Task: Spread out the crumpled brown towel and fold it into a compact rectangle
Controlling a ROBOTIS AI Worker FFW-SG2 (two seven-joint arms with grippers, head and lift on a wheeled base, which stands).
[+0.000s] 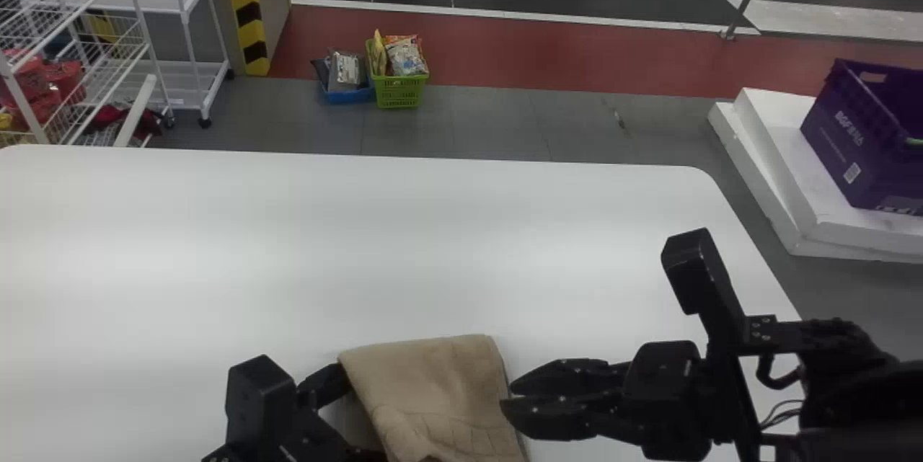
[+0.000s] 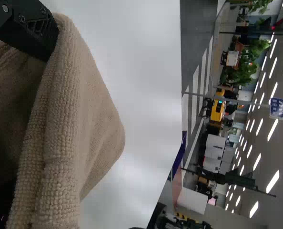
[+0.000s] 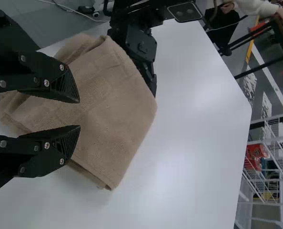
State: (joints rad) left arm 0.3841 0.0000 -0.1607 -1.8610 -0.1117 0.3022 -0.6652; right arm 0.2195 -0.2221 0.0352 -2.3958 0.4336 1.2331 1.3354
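The brown towel (image 1: 441, 397) lies folded in layers at the table's near edge. My left gripper (image 1: 359, 415) is at its left side with the fingers spread apart, one reaching under the towel's upper left corner. In the left wrist view, the towel (image 2: 91, 124) drapes past the left gripper (image 2: 20, 121), hiding part of it. My right gripper (image 1: 508, 396) points at the towel's right edge, its fingers a little apart. In the right wrist view, the right gripper (image 3: 79, 109) has a gap between its fingertips, with the towel (image 3: 110, 100) beyond them.
The white table (image 1: 288, 246) extends forward and left of the towel. Past it stand a wire rack (image 1: 94, 51), a green basket (image 1: 399, 92) and a blue tray (image 1: 351, 96) on the floor. A purple crate (image 1: 858, 145) sits on white blocks at the right.
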